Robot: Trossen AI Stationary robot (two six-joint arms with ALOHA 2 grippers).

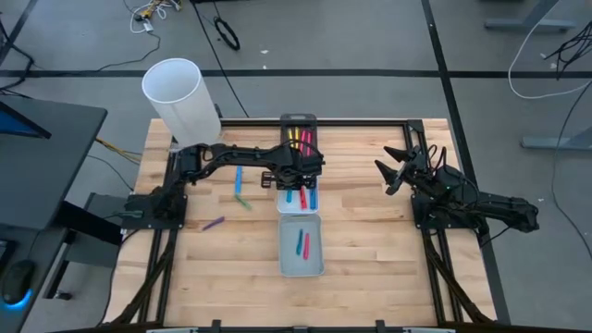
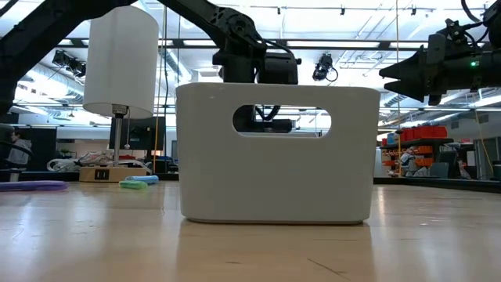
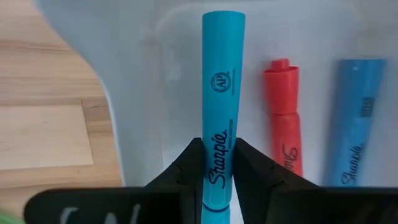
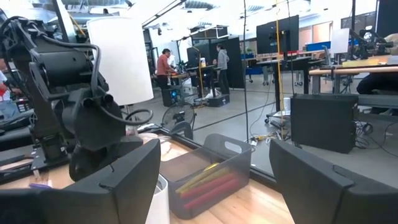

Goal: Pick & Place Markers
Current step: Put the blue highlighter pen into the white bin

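My left gripper (image 1: 294, 178) points down over the middle white tray (image 1: 317, 209) and is shut on a light blue marker (image 3: 222, 74). A red marker (image 3: 283, 118) and a blue marker (image 3: 357, 118) lie on that tray's floor beside it. The near white tray (image 1: 285, 264) holds a red and a blue marker. The far dark tray (image 1: 285, 125) holds yellow and red markers. A blue marker (image 1: 238, 178), a green marker (image 1: 242, 201) and a purple marker (image 1: 214, 223) lie loose on the table. My right gripper (image 1: 396, 168) waits open at the right. My left gripper pinches the light blue marker's barrel (image 3: 217, 152) between its two fingers, near the middle. The fingers come from above, pointing down, and lie across the marker. The marker lies level inside the tray's outline; whether it touches the tray floor I cannot tell.
A tall white cylinder (image 1: 182, 97) stands at the table's far left corner. In the low view the near tray's wall (image 2: 274, 172) fills the middle and hides most of what lies behind it. Bare wood lies left and right of the trays.
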